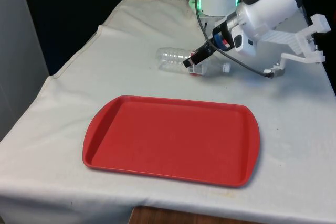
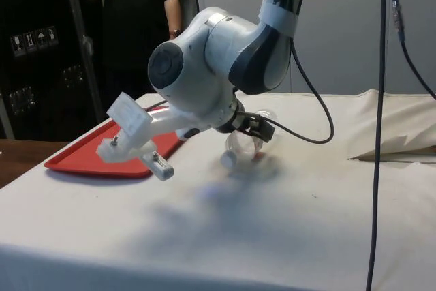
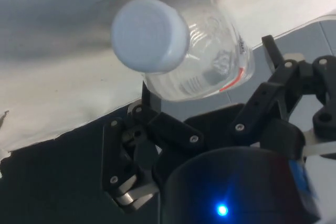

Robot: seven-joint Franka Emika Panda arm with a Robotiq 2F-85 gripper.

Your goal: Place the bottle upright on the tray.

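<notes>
The clear plastic bottle with a white cap [image 1: 181, 59] lies on its side on the white cloth of the table [image 1: 63, 108], close to the table's far edge, beyond the far rim of the flat red plastic tray [image 1: 173, 140]. The tray itself sits nearer to the front edge, and nothing is on it. Bottle and tray are apart, with a strip of bare cloth between them.

The black two-finger gripper [image 1: 195, 60] is down at the bottle. In the wrist view the fingers [image 3: 265, 95] stand on both sides of the bottle's body, with the white cap [image 3: 150, 35] pointing toward the camera. They are open around the bottle's middle, not yet gripping it, just below the shoulder. In the side view the bottle [image 2: 243, 144] looks a little tilted, the cap end lower, but it is not being lifted; it still lies on the cloth.

So the step in hand is bringing the open fingers into place around the bottle. The next move, I think, calls for closing the fingers on the bottle, then raising it clear of the cloth, carrying it over the tray's rim toward the front edge of the table, and turning the wrist so that the bottle's bottom faces down. The thin plastic may bend or slip under the fingers, so the hold should be firm but not crushing. A person in dark clothes [image 2: 136, 5] stands behind the table.
</notes>
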